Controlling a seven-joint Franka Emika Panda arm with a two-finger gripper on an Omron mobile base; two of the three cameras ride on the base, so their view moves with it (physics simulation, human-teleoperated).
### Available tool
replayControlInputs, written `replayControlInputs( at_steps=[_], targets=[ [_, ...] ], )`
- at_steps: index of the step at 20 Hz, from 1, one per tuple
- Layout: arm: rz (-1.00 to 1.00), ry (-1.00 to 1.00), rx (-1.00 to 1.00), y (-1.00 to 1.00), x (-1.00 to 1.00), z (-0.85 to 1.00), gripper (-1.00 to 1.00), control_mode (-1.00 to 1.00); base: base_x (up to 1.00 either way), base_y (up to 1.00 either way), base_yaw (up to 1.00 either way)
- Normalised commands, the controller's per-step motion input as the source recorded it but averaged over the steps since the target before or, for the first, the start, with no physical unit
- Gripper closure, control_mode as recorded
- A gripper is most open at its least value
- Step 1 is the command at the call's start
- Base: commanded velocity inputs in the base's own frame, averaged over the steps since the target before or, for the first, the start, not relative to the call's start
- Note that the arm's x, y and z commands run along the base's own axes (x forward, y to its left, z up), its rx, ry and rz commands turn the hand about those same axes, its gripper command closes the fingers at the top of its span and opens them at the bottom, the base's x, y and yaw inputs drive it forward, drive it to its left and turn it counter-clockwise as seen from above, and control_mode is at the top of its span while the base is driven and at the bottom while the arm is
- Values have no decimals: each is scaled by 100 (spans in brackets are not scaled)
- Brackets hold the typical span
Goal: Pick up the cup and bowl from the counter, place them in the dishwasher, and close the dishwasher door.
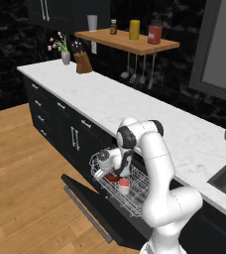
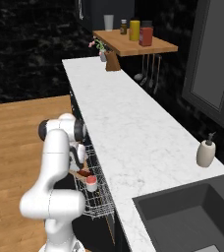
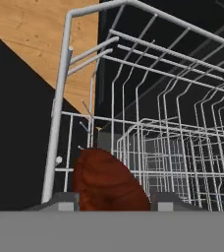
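The dishwasher's white wire rack [image 1: 137,198] [image 2: 100,203] [image 3: 182,147] is pulled out over the dropped dishwasher door [image 1: 97,206], below the white marble counter [image 1: 135,104] [image 2: 128,123]. The glossy reddish-brown bowl [image 3: 109,182] [image 1: 112,177] [image 2: 84,173] lies tilted in the rack's front corner. My gripper [image 3: 113,203] [image 1: 109,172] [image 2: 81,170] reaches down into the rack, its fingertips [image 3: 60,202] spread either side of the bowl with slight gaps, so it is open. The grey-white cup [image 1: 124,186] [image 2: 91,183] with its red rim stands in the rack just beside the bowl.
A grey bar handle [image 1: 86,214] runs along the door's outer edge above the wooden floor. Black drawers [image 1: 40,106] stand to the left. Further off are a knife block [image 1: 83,62], a wooden shelf [image 1: 130,42] with jars, a soap dispenser [image 2: 206,152] and a sink [image 2: 192,216].
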Motion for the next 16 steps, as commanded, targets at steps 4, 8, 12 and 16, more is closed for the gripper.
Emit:
replayControlInputs(
  at_steps=[4, 8, 12, 16],
  targets=[
    [0, -7, 0, 14, -21, 23, -100, -100, 0, 0, 0],
    [-2, -3, 6, 32, -60, 88, -100, -100, 0, 0, 0],
    [-18, 0, 25, 28, -87, 98, -100, -100, 0, 0, 0],
    [-21, -8, 6, 38, -78, 96, -100, -100, 0, 0, 0]
  ],
)
